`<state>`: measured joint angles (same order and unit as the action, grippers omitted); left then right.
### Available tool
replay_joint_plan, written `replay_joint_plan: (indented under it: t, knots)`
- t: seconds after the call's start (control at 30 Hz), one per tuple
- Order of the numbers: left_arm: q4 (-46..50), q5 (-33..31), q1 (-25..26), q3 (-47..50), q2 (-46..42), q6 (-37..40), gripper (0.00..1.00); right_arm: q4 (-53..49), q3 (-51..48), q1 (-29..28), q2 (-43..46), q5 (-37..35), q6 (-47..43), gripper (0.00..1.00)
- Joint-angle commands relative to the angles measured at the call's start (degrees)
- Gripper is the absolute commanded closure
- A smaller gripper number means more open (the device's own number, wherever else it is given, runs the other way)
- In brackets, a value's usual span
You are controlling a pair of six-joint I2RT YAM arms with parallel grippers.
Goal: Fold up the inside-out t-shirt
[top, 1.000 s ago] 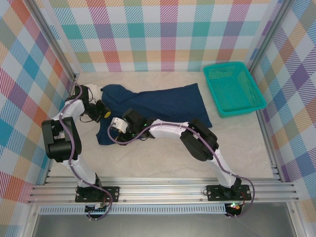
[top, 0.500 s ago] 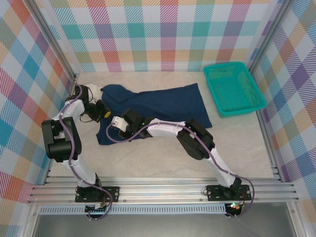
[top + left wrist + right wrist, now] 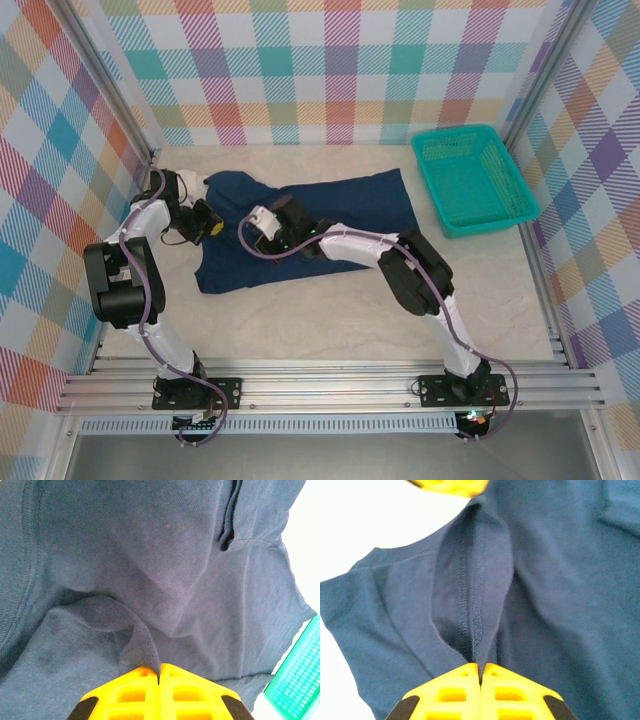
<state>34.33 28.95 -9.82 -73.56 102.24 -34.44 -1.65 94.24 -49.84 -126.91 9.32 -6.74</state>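
Navy-blue cloth, the inside-out t-shirt (image 3: 360,205), lies spread across the far left half of the pale tabletop (image 3: 330,320). The right gripper (image 3: 481,669) has its jaws together, clamped on a seamed fold near the shirt's left end. Just left of it, the left gripper (image 3: 160,672) likewise pinches a ridge of fabric. A teal mesh basket (image 3: 472,180) sits in the far right corner.

Left fingers (image 3: 131,694) clamped, right arm (image 3: 350,243) stretched leftward, right fingers (image 3: 451,694) clamped

teal basket (image 3: 300,676) cropped at corner, t-shirt (image 3: 362,195) partly hidden under right arm (image 3: 352,240)
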Motion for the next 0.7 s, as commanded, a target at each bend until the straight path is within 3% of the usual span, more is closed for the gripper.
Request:
replay_joint_plan:
  t: [0.0,0.67]
  knots:
    - [0.22,-0.95,0.67,-2.11,0.97,-1.27,1.0,0.09,2.41,0.74,0.28,2.2,3.29,0.97]
    - [-0.66,-3.35,2.2,-9.63,9.41,-4.37,0.97,-5.67,12.53,5.4,-6.34,-1.85,5.34,0.92]
